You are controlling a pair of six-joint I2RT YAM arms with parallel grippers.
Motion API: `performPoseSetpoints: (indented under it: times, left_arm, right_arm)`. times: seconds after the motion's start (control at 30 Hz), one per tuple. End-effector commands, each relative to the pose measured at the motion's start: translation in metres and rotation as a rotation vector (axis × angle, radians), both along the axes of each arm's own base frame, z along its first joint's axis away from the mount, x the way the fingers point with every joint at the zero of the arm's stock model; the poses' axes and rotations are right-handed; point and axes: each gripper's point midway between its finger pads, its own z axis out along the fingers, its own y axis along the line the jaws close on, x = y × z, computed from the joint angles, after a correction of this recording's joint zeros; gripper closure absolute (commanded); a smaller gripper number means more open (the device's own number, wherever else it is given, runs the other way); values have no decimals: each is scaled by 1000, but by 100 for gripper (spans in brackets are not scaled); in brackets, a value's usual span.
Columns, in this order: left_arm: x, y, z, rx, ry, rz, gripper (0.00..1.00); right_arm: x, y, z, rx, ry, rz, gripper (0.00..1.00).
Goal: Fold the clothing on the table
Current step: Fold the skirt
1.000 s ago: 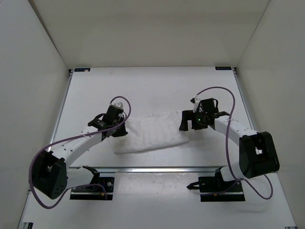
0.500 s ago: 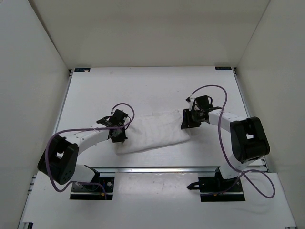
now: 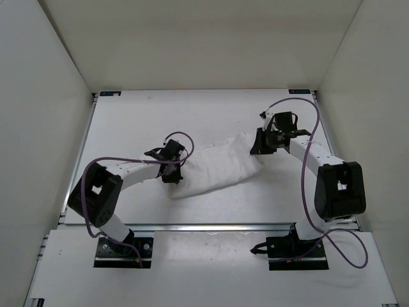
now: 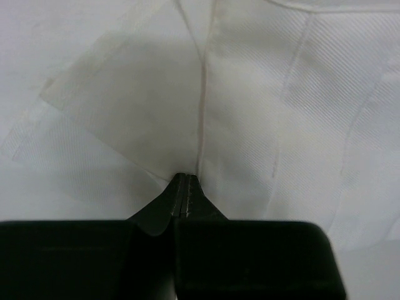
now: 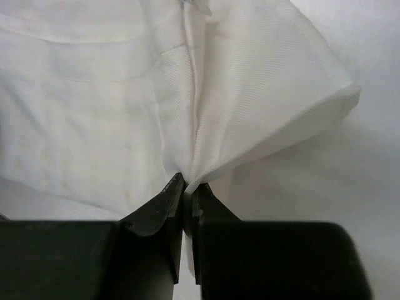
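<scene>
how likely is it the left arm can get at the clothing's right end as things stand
Probably not. The left gripper is shut on the left end of the clothing, so it is busy, and the right gripper is pinching the right end, filling that spot.

Lab test cell — white walls [image 3: 192, 38], railed table [image 3: 192, 115].

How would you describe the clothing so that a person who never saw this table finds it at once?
Look at the large white table with metal rails at its edges. Near its middle lies the clothing, a broad, folded piece of white fabric. It is the only soft, wrinkled thing there, and the left gripper and the right gripper each pinch one end of it.
</scene>
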Motion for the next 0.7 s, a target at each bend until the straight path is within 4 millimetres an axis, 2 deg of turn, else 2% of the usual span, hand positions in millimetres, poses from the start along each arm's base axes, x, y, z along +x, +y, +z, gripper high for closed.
performPoseSetpoints:
  times: [0.0,0.07,0.13,0.17,0.23,0.27,0.33,0.4,0.47,0.57,0.67]
  left_arm:
    - [12,-34,-1,-71,-6,-60,100]
    - [19,-47,-8,-84,14,-80,100]
    - [33,-71,0,-125,-13,-109,100]
    - [35,-74,-7,-120,6,-114,100]
    - [47,-95,-1,-148,-14,-146,100]
    - [48,-97,-8,-140,2,-138,100]
    - [58,-112,-7,-185,0,-151,100]
    - [64,-118,-14,-206,17,-157,100]
    - [71,-125,-12,-234,12,-146,100]
    - [70,-131,-11,-266,17,-159,100]
    - [65,-137,-16,-304,36,-159,100]
  right_arm:
    - [29,19,84,34,-216,53,100]
    - [34,34,108,49,-258,87,100]
    - [31,53,121,64,-277,126,100]
    - [31,58,124,72,-276,122,100]
    - [21,84,128,95,-276,173,100]
    - [13,98,124,103,-255,197,100]
    - [2,121,123,136,-235,239,100]
    - [-8,137,115,152,-203,268,99]
    - [-20,156,110,174,-183,310,100]
    - [-30,176,104,217,-150,338,100]
    - [-34,186,92,223,-116,347,100]
